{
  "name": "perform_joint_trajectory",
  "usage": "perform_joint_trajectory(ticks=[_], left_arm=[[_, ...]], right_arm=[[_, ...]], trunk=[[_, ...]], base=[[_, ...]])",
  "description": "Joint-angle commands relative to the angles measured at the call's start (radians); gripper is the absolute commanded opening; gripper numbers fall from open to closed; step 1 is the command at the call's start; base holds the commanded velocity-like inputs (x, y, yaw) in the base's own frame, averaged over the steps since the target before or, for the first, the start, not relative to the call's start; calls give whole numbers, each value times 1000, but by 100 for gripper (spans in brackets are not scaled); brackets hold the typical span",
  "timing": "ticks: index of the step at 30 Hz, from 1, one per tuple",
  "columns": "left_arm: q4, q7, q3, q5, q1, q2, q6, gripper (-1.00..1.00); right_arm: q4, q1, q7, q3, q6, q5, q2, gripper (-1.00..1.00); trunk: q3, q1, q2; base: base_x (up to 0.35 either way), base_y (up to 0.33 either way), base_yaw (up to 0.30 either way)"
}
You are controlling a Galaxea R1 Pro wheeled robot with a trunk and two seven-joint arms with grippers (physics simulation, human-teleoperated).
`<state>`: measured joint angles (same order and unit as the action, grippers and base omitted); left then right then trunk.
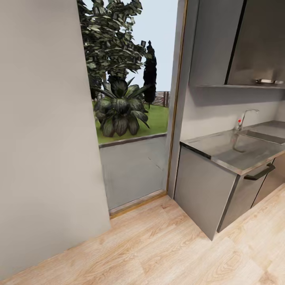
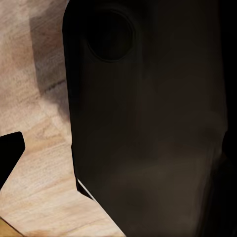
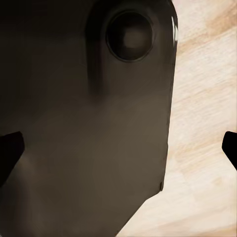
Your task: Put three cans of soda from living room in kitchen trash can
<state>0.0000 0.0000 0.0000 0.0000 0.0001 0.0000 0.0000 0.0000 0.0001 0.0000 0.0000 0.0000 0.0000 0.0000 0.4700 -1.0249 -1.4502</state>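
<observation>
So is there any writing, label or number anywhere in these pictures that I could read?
None can be read. The cabinet, steel countertop and wall carry no lettering. A small red mark by the tap is too tiny to tell whether it is a label.

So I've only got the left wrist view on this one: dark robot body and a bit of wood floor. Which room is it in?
Observer: The kitchen. The head view shows a steel countertop with a sink and tap at the right.
Operator: Anything straight ahead?
Observer: A glass door onto a garden, with a big leafy plant outside.
Operator: And the right gripper?
Observer: In the right wrist view the right gripper is open, with nothing between its fingertips; the robot's dark body and wood floor lie behind it.
</observation>
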Motion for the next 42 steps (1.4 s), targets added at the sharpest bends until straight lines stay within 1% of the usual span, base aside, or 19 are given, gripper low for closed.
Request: perform_joint_trajectory(ticks=[1, 26, 28, 33, 42], left_arm=[[0, 0, 0, 0, 0, 0, 0, 100], [-1, 2, 0, -2, 0, -2, -2, 100], [-1, 2, 1, -2, -2, 10, -2, 100], [-1, 2, 1, -2, -5, 26, -2, 100], [-1, 2, 1, -2, -6, 33, -2, 100]], right_arm=[[0, 0, 0, 0, 0, 0, 0, 100], [8, 0, 5, 3, -2, 3, 2, 100], [2, 0, 0, -1, -2, -2, -8, 100], [-4, 0, -5, -6, -3, -8, -20, 100], [-7, 0, -7, -5, -3, -10, -26, 100]], trunk=[[0, 0, 0], [0, 0, 0], [0, 0, 0], [0, 0, 0], [0, 0, 0]], base=[[0, 0, 0], [0, 0, 0], [0, 0, 0], [0, 0, 0], [0, 0, 0]])
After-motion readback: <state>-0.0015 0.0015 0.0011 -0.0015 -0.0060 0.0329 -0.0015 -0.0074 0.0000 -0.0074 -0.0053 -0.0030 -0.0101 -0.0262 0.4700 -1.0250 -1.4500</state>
